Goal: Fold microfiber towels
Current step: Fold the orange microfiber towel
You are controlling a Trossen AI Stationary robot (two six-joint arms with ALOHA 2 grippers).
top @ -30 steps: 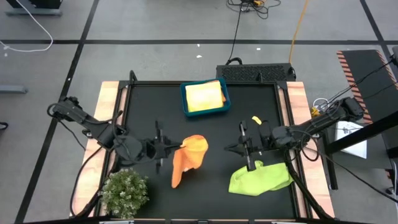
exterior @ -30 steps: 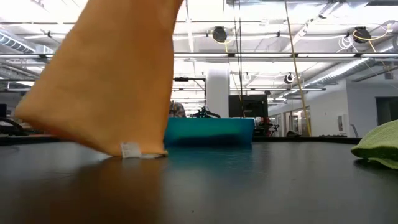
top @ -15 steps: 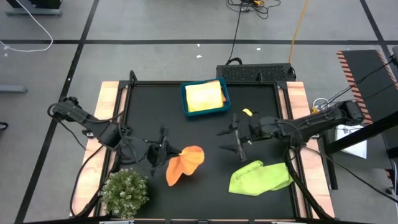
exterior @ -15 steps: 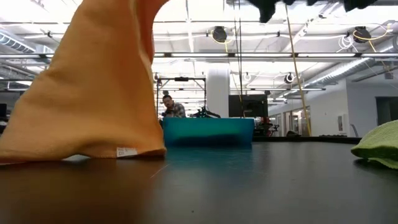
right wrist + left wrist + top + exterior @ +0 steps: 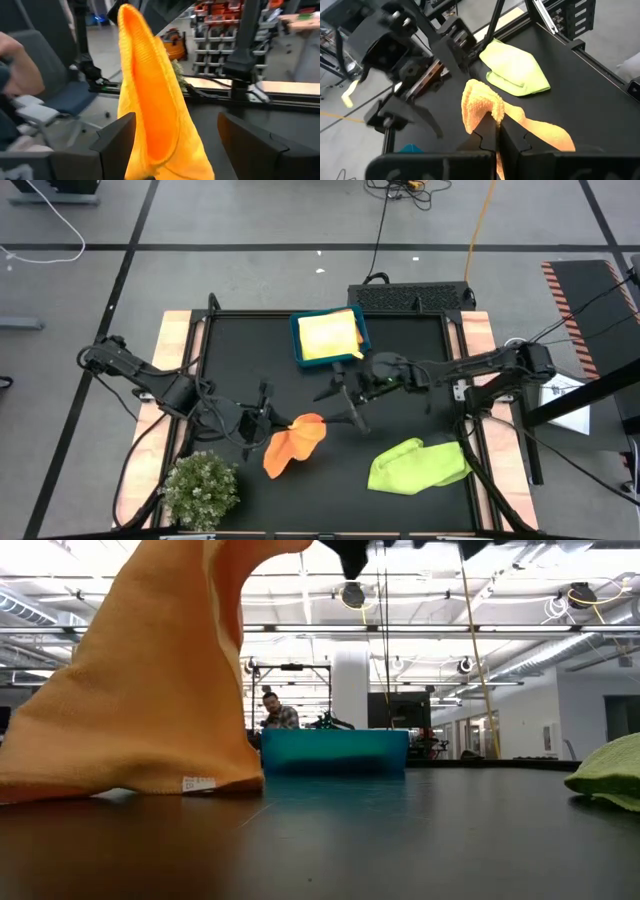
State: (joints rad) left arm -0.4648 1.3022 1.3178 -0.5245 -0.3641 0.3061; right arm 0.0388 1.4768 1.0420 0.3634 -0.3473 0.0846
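An orange microfiber towel [image 5: 292, 446] stands bunched up from the table, with my left gripper [image 5: 272, 423] shut on its top. My right gripper [image 5: 342, 400] is open, level with that top, just to the towel's right. In the right wrist view its two fingers [image 5: 117, 142] stand on either side of the raised orange towel [image 5: 150, 100]; whether they touch it does not show. A lime green towel [image 5: 418, 465] lies crumpled at the near right. A yellow towel [image 5: 328, 335] lies in the blue bin [image 5: 297, 346]. My left gripper pinches a bunched fold at the orange towel's top [image 5: 492, 114] between its two shut fingers, coming level from the table's left. The towel hangs down from the hold in several layers, and its lower end with the white label [image 5: 197, 783] rests spread on the table.
A small bushy plant [image 5: 200, 488] stands at the near left corner. The blue bin sits at the far middle of the black mat [image 5: 420, 360]. A person [image 5: 270, 712] shows in the room beyond the table.
My right gripper has opened, left the lime green towel lying on the table, and gone toward the table's left and far side, up to the orange towel's top. The orange towel has sunk a little, and more of its lower end has settled on the table.
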